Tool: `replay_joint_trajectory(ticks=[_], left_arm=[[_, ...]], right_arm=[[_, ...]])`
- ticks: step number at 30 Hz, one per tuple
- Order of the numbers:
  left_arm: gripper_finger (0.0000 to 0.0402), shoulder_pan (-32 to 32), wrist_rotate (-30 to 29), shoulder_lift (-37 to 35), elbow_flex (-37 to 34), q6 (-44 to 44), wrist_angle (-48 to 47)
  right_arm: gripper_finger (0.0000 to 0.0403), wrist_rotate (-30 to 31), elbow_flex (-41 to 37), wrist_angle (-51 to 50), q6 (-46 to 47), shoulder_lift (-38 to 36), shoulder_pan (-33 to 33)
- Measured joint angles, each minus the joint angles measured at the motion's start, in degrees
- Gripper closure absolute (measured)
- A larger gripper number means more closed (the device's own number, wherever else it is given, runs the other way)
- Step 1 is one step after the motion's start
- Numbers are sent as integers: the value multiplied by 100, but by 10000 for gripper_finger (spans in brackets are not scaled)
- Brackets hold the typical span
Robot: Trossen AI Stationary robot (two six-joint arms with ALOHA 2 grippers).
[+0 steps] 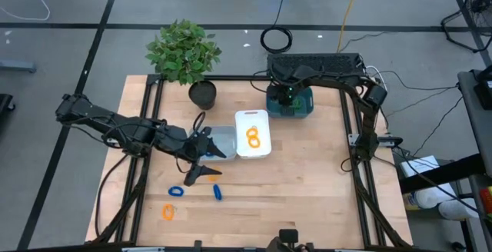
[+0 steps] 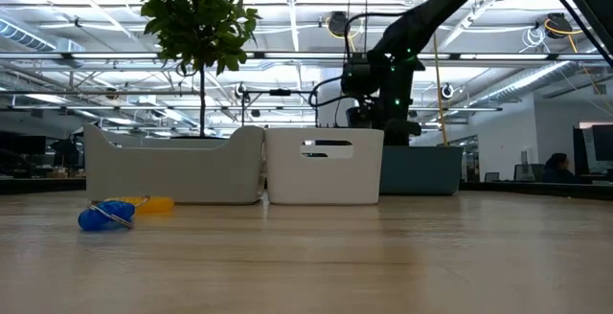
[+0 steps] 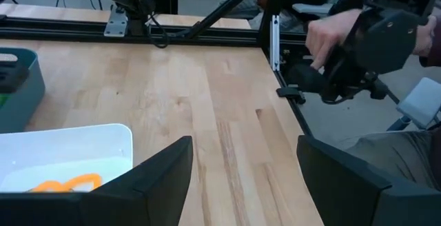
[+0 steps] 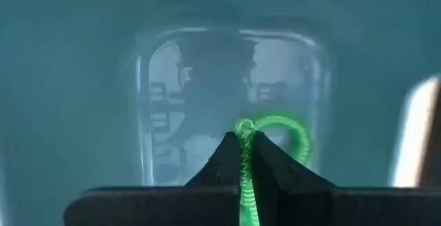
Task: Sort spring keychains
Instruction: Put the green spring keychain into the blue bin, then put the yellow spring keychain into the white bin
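Three trays sit at mid-table. The white tray holds two orange keychains. The grey tray beside it: I cannot see its contents, my left arm covers part of it. The teal tray sits farther back.

My right gripper is down inside the teal tray, fingers pressed together and pinching a green keychain, whose coil loops out past the fingertips.

My left gripper hovers just in front of the grey tray, fingers spread, holding nothing. Loose on the table nearby: a blue keychain, a second blue one, an orange one.

Only the right wrist view shows the green coil clearly. The left wrist view catches a person's hand beyond the table edge.
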Motion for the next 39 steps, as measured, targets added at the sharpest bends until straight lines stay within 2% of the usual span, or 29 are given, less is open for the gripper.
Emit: replay_joint_trajectory(ticks=[3,6,19,24,29,36,39], left_arm=[[135,0,0,0,0,0,4],[135,0,0,0,0,0,4],[135,2,17,0,0,-80,-18],[135,2,60,0,-2,-85,-22],[135,2,63,0,0,-85,-24],[135,2,66,0,0,-87,-29],[135,2,64,0,0,-90,-28]], right_arm=[[401,17,-167,125,-4,8,0],[382,126,-206,186,-99,0,3],[219,181,-208,212,-98,-42,42],[175,197,-208,225,-119,-268,42],[155,200,-210,221,-128,-681,42],[152,137,-210,395,233,-1502,205],[151,-130,-210,584,510,-1799,311]])
